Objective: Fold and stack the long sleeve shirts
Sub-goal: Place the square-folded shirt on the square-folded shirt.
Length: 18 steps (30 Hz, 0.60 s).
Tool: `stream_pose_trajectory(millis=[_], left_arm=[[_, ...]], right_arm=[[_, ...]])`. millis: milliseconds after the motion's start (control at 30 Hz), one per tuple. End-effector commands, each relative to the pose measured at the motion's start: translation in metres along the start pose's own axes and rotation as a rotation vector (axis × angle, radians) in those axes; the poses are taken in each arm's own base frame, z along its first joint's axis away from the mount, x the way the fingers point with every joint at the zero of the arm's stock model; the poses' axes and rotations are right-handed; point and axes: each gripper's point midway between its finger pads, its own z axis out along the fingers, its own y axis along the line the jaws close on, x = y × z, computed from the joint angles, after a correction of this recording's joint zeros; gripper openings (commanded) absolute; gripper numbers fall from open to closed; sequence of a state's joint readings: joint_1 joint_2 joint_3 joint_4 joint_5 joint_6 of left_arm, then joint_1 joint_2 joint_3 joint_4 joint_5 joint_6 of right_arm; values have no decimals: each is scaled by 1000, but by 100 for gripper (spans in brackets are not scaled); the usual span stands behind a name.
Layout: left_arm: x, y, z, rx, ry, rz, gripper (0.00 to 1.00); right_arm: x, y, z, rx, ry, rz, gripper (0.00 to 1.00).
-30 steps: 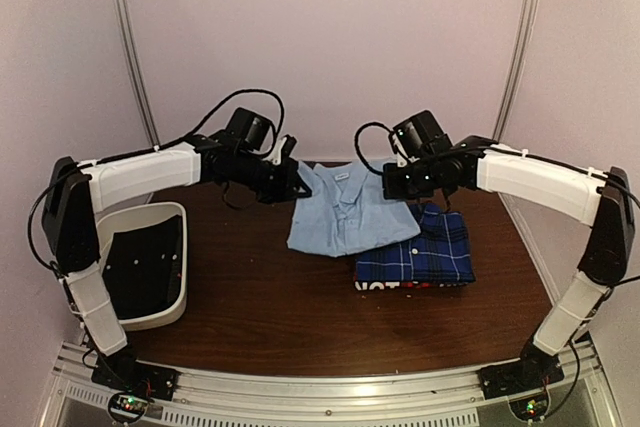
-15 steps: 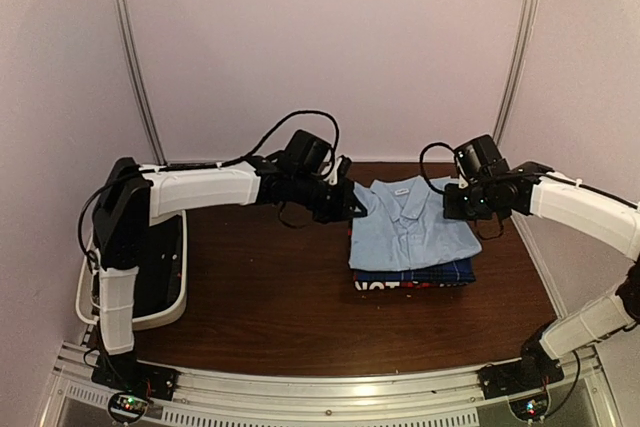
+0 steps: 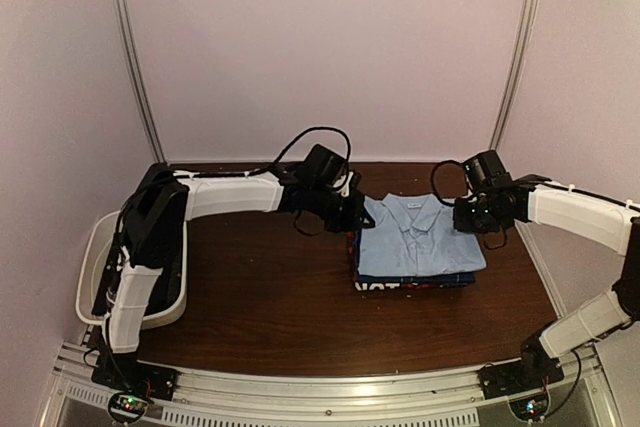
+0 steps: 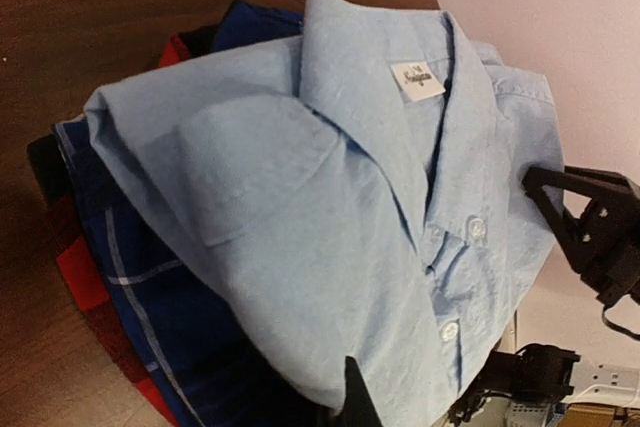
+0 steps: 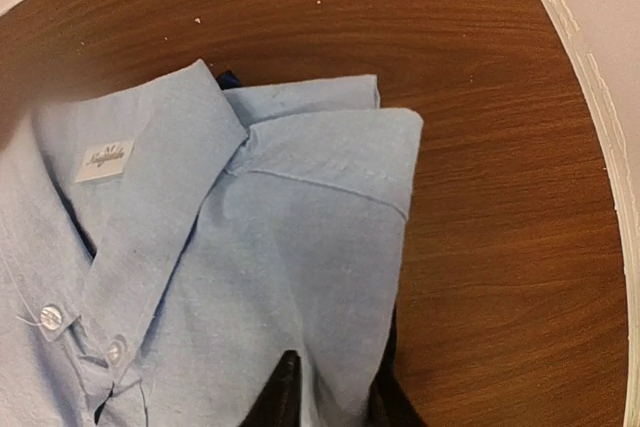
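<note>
The folded light blue shirt (image 3: 415,237) lies on top of the stack at the right of the table. Only an edge of the blue-and-navy plaid shirt (image 3: 415,276) shows under it, and the red/black shirt (image 3: 395,287) is at the bottom. My left gripper (image 3: 358,217) is shut on the light blue shirt's left edge. My right gripper (image 3: 470,223) is opening at its right edge. In the left wrist view, one finger (image 4: 355,399) presses on the blue cloth (image 4: 300,207), above the plaid (image 4: 170,317) and the red (image 4: 85,267). In the right wrist view, a fold of the blue shirt (image 5: 250,247) sits between my fingers (image 5: 285,392).
A white plastic bin with black lining (image 3: 150,319) stands at the left edge of the table, partly under my left arm. The brown table (image 3: 270,307) ends at a metal rail in front. Pale walls close in the back and both sides.
Both grippers have carried the light blue shirt to the right, from beside the plaid shirt to on top of it. It now covers the stack.
</note>
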<state>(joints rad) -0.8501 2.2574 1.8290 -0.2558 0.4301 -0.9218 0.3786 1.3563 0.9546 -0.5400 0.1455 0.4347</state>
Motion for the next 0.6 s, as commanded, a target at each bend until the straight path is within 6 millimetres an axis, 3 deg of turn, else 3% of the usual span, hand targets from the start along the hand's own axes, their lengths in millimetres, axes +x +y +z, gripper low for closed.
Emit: stream_pose_trajectory(millis=[0, 100, 233, 400, 567], left_arm=[[7, 18, 9, -44, 35, 8, 24], [3, 19, 4, -76, 17, 37, 36], [-8, 24, -16, -156, -36, 71, 59], [-22, 31, -45, -210, -97, 85, 74], [-38, 21, -76, -235, -176, 140, 82]], right_arm=[[1, -12, 4, 41, -11, 16, 40], [-3, -14, -4, 44, -20, 14, 68], [-7, -8, -18, 10, -28, -1, 85], [-6, 2, -38, -14, -41, -23, 99], [8, 33, -53, -83, -23, -54, 100]])
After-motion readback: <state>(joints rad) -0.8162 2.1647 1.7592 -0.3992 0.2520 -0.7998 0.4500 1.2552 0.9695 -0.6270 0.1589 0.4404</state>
